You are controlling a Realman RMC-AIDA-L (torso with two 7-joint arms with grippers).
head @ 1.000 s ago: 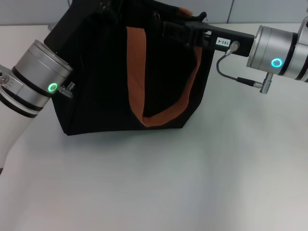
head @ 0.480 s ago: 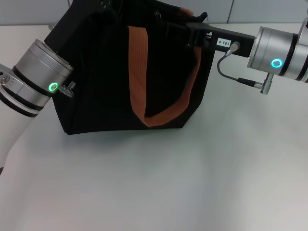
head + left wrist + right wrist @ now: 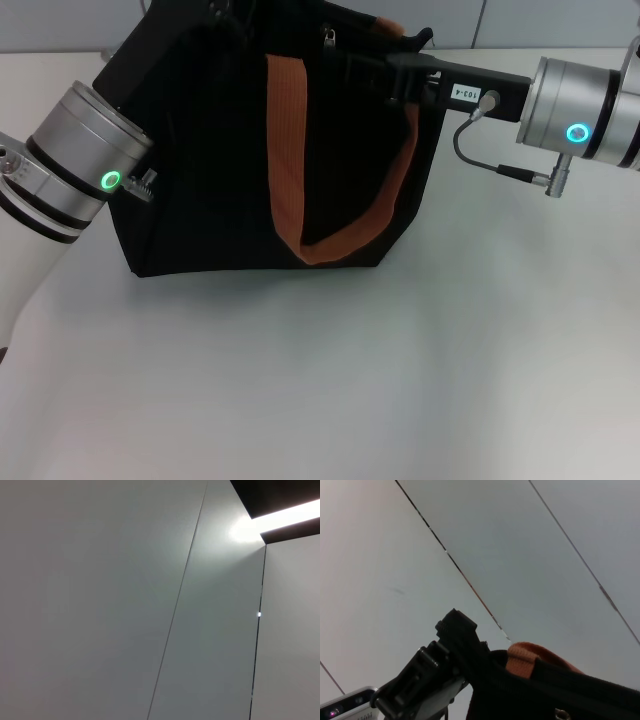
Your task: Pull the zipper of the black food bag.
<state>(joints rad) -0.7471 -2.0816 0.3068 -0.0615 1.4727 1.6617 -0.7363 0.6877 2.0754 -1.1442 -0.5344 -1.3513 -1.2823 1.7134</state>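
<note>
The zipper [image 3: 328, 36] tops the black food bag [image 3: 230, 150] at the tabletop's far edge; whether our right tool [image 3: 365, 70] grips we cannot tell, so we should pull level.

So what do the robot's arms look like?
Both arms are white with shiny silver wrist rings, each with a small glowing light: green on the left arm, blue-green on the right arm. The right gripper is black with a little white label, and a thin grey cable loops under it.
</note>
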